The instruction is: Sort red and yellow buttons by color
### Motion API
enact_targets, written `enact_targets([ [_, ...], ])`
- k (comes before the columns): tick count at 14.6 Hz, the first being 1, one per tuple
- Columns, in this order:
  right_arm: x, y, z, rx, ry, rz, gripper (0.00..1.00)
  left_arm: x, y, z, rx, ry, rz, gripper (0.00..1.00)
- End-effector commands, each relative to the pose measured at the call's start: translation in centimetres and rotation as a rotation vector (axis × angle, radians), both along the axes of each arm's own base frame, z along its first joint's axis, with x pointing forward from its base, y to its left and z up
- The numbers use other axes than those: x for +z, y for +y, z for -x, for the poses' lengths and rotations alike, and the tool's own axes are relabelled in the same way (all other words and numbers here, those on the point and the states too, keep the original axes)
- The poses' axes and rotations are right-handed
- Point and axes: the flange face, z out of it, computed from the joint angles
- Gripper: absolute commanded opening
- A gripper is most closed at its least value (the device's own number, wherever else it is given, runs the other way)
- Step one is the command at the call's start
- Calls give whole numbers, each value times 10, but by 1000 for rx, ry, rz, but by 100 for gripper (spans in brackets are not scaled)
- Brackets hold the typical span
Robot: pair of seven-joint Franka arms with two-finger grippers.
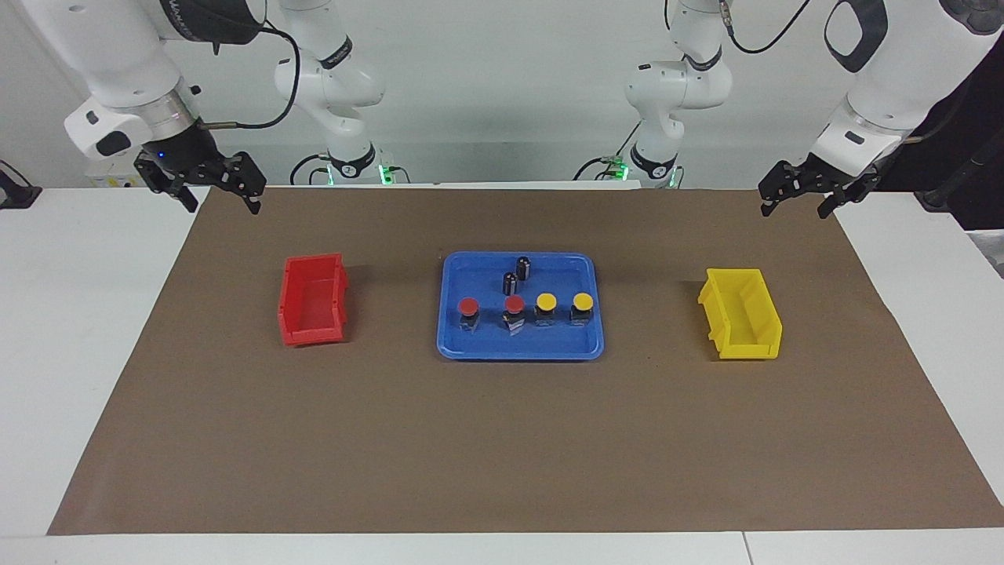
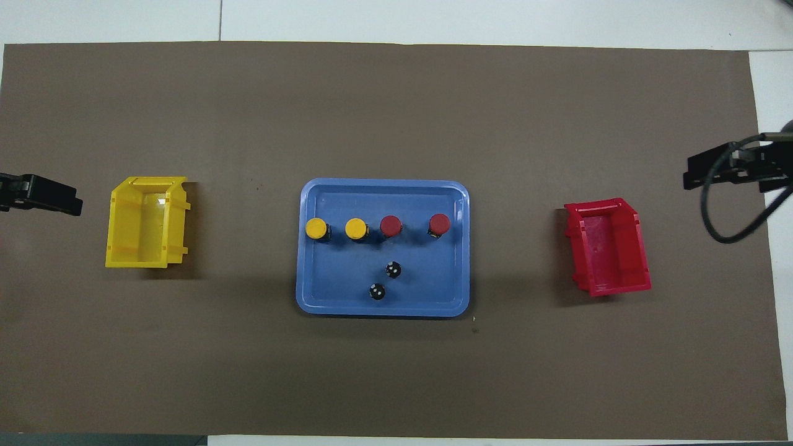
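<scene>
Two red buttons (image 1: 468, 306) (image 1: 514, 304) and two yellow buttons (image 1: 547, 301) (image 1: 582, 300) stand upright in one row in a blue tray (image 1: 518, 353) at the middle of the table. The overhead view shows the same row, the reds (image 2: 390, 225) (image 2: 439, 222) toward the right arm's end. My right gripper (image 1: 221, 205) hangs open and holds nothing above the mat's edge at the right arm's end. My left gripper (image 1: 794, 210) hangs open with nothing in it over the mat's edge at the left arm's end. Both are well away from the tray.
An empty red bin (image 1: 311, 336) lies toward the right arm's end and an empty yellow bin (image 1: 749, 349) toward the left arm's end. Two dark cylinders (image 1: 523, 267) (image 1: 510, 282) stand in the tray, nearer to the robots than the buttons. A brown mat (image 1: 502, 455) covers the table.
</scene>
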Motion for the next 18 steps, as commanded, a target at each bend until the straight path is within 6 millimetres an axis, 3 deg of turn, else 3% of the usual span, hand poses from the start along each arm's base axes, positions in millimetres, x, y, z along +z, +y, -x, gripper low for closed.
enact_targets([
  [1, -29, 82, -21, -24, -20, -11, 100, 0, -14, 5, -8, -10, -3, 100],
  [3, -73, 131, -35, -80, -40, -22, 100, 2, -13, 5, -6, -18, -2, 100],
  [4, -102, 162, -30, -87, -45, -24, 100, 0, -13, 5, -6, -10, -2, 100],
  [6, -160, 187, -11, -129, -84, -44, 100, 0, -11, 5, -3, -10, -3, 100],
  [8, -205, 196, 7, -153, -113, -62, 100, 0, -10, 5, 6, -9, -3, 100],
  [10, -230, 220, 15, -141, -101, -62, 100, -1, -10, 6, 4, -10, -3, 100],
  [11, -234, 222, 15, -147, -104, -65, 100, 0, -13, 5, 1, -15, -3, 100],
  [13, -248, 243, 22, -113, -98, -66, 100, 0, -14, 5, 0, -15, -3, 100],
  [18, -261, 243, 32, -74, -81, -53, 88, -3, -13, 6, -10, -13, -2, 100],
])
